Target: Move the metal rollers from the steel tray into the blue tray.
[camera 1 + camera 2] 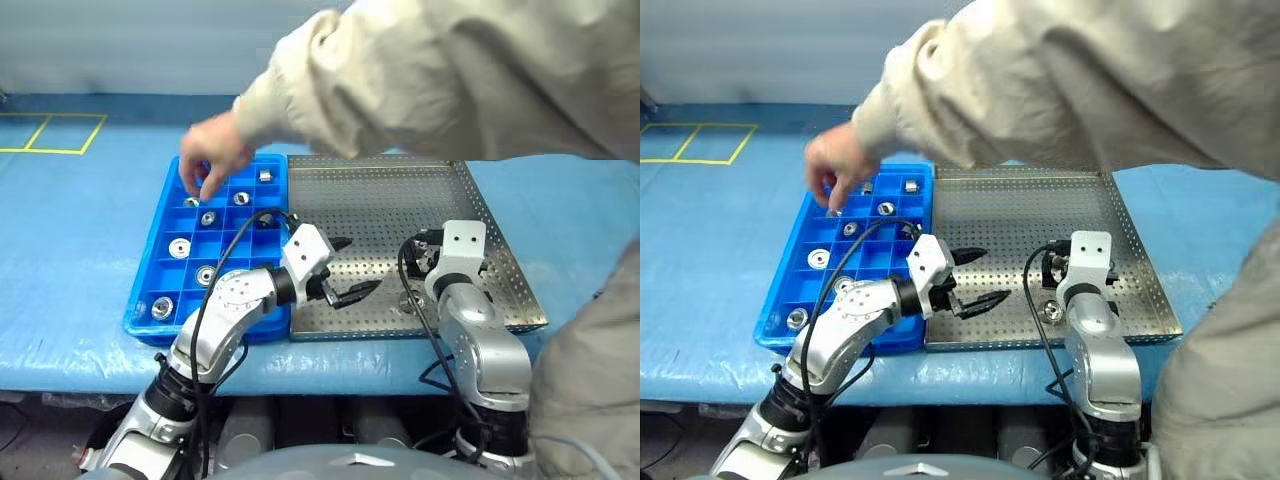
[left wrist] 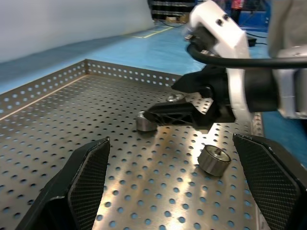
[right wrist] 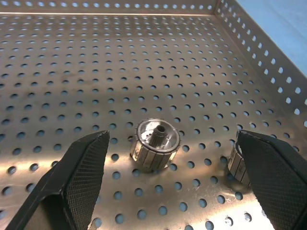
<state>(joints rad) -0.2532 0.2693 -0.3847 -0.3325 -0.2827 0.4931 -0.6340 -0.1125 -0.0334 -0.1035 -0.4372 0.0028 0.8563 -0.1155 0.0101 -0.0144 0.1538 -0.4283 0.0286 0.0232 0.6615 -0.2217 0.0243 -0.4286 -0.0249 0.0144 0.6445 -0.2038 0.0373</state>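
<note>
Steel tray (image 1: 400, 205) beside blue tray (image 1: 150, 290): rollers in both, both grippers spread and empty.
Left gripper (image 1: 345, 270) and right gripper (image 3: 175, 184) hang over the steel tray; a metal roller (image 3: 155, 144) lies between the right fingers, probably dense, rigid, slick; pinch its ribbed sides.

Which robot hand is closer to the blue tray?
Left. The left gripper hangs over the steel tray just beside the blue tray; the right gripper is farther across the steel tray.
</note>
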